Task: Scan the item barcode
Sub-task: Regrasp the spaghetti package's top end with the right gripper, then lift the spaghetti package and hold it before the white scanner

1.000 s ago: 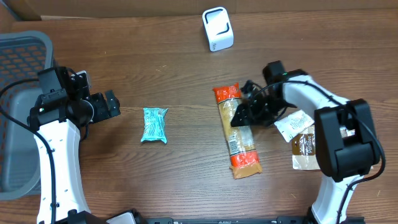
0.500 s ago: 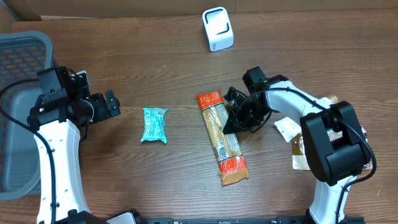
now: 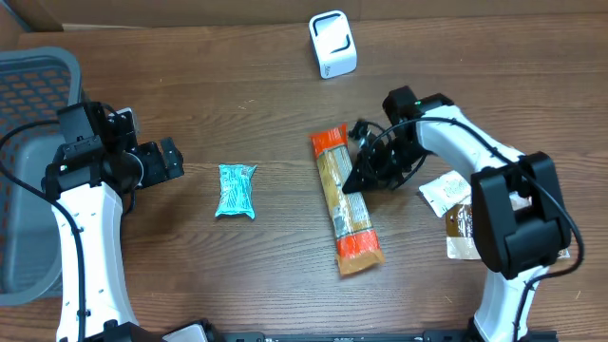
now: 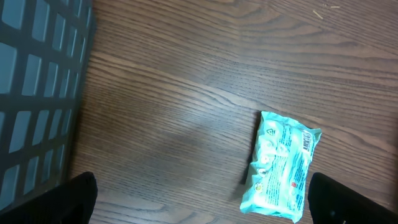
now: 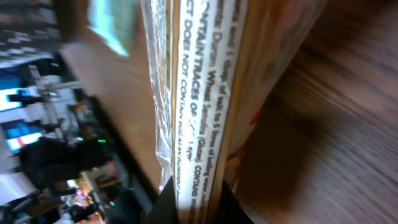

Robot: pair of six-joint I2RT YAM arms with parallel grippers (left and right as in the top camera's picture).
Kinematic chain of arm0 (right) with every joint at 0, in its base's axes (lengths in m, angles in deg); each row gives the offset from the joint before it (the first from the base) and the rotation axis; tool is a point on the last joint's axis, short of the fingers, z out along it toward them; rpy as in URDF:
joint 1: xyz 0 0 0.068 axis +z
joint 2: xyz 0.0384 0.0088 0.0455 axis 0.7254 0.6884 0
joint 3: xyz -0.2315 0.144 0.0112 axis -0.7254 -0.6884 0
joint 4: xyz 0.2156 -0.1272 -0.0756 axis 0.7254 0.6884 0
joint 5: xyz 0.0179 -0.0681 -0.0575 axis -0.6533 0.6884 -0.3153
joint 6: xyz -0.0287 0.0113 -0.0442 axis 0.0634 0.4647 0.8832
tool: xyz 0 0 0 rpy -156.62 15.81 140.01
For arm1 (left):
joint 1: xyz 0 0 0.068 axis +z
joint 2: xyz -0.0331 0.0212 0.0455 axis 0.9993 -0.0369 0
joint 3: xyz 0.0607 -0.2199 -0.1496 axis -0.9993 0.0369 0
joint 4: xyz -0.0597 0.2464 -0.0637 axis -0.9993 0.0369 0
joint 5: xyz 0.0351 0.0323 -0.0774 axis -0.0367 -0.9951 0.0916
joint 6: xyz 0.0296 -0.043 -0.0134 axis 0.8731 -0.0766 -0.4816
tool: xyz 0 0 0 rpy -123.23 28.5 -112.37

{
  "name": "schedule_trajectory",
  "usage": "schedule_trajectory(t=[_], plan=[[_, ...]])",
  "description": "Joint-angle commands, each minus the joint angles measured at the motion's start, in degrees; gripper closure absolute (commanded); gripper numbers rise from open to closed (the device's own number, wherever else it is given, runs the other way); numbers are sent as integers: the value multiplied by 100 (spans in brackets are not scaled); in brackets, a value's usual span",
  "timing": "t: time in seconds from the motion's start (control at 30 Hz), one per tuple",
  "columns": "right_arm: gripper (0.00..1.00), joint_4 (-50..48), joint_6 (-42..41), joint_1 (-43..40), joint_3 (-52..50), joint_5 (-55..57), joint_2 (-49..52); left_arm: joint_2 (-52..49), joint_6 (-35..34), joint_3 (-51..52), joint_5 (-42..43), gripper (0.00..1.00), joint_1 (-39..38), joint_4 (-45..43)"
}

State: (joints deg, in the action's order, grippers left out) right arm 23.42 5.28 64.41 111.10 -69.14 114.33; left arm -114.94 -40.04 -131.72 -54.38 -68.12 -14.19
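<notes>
So here's where we're at. The right tool is clamped shut on the long right-hand edge of the pasta packet, about a third of the way down from its top end. In the right wrist view the packet's sealed seam runs straight down between the two dark fingers, with the small ingredients print facing the camera, so the grip is definitely on the packet.

The packet itself sits about mid-counter, a bit right of centre. It has orange ends and is angled slightly, with the top end leaning left. We honestly can't tell whether it's lifted off the wood or lying on it.

The white scanner stands at the far edge of the counter, well apart from the packet and roughly in line with its top end.

The left tool hangs over on the left with its jaws wide apart and nothing in them. Its wrist view shows a small teal packet lying flat on the wood between the two fingertips, untouched. The grey basket is at the far left edge.

Right of the pasta, by the right arm's base, lie a white sachet and a brown packet, partly hidden by the arm.
</notes>
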Motion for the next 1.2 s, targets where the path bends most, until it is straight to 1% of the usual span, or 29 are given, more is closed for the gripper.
schedule_trajectory(t=[0.0,0.07,0.17,0.23,0.37,0.53,0.67,0.97,1.17], plan=[[96,55,192,-273,374,-1554,-990,7,107,-33,39,0,-7,-17],[96,74,136,-448,407,-1869,-1196,7,107,-33,39,1,-9,-17],[96,164,122,-896,476,-2660,-1508,7,107,-33,39,0,-9,-17],[96,111,-52,-1163,481,-3014,-1639,7,107,-33,39,0,-9,-17],[96,-192,-518,-1641,481,-3091,-1856,7,107,-33,39,0,-9,-17],[96,-483,-918,-1762,481,-2616,-1993,7,107,-33,39,0,-9,-17],[96,-579,-1045,-1762,481,-2144,-2061,7,107,-33,39,0,-7,-17],[96,-654,-1058,-1759,481,-1246,-2068,7,107,-33,39,0,-9,-20],[96,-658,-1078,-1615,481,-817,-2068,7,107,-33,39,0,-9,-17]])
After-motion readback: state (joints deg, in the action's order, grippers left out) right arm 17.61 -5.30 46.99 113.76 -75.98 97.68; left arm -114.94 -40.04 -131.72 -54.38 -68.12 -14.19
